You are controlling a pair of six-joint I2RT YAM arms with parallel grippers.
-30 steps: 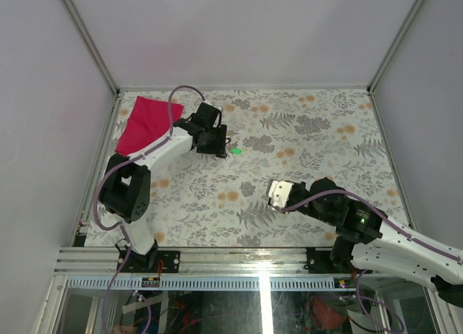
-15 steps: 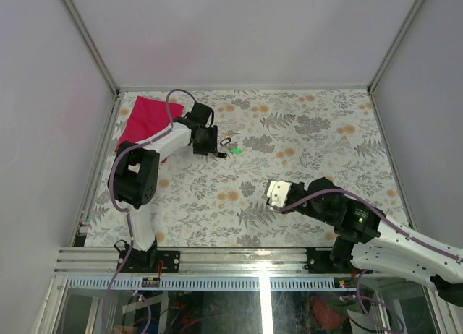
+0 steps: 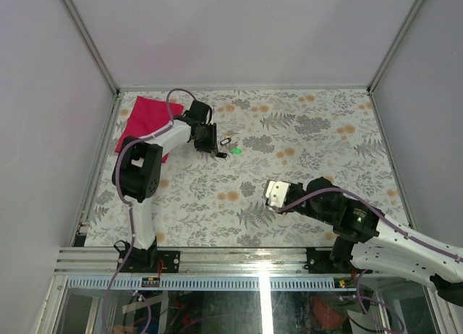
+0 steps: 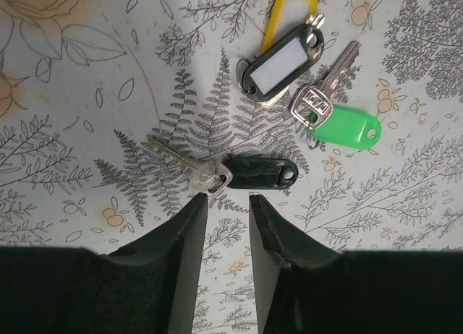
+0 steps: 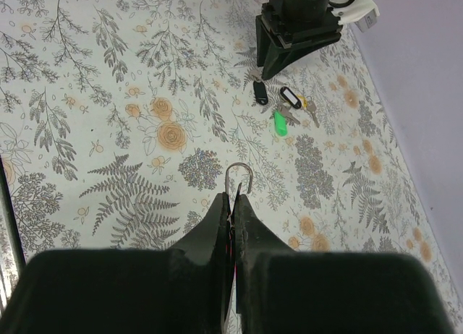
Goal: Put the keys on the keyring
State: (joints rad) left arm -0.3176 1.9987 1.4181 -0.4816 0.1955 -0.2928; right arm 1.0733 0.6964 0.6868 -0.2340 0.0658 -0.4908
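Several keys lie together on the flowered cloth. A silver key (image 4: pixel 187 164) on a black tag (image 4: pixel 259 173) lies nearest the tips of my left gripper (image 4: pixel 228 198). Beyond it are a black tag with a white label (image 4: pixel 282 59), a yellow tag (image 4: pixel 289 5) and a key with a green tag (image 4: pixel 346 126). The left jaws stand narrowly open with nothing between them. My right gripper (image 5: pixel 233 197) is shut on the keyring (image 5: pixel 239 176), a thin silver wire loop that sticks out past its tips. From above, the keys (image 3: pixel 228 141) lie beside the left gripper (image 3: pixel 215 152), far from the right gripper (image 3: pixel 268 193).
A red cloth (image 3: pixel 141 124) lies at the far left corner behind the left arm. Grey walls close in the table on three sides. An aluminium rail (image 3: pixel 217 260) runs along the near edge.
The left jaws have narrowed, and the left arm's elbow has shifted to the right and away from the near edge, with its gripper staying by the keys. The right arm holds still.
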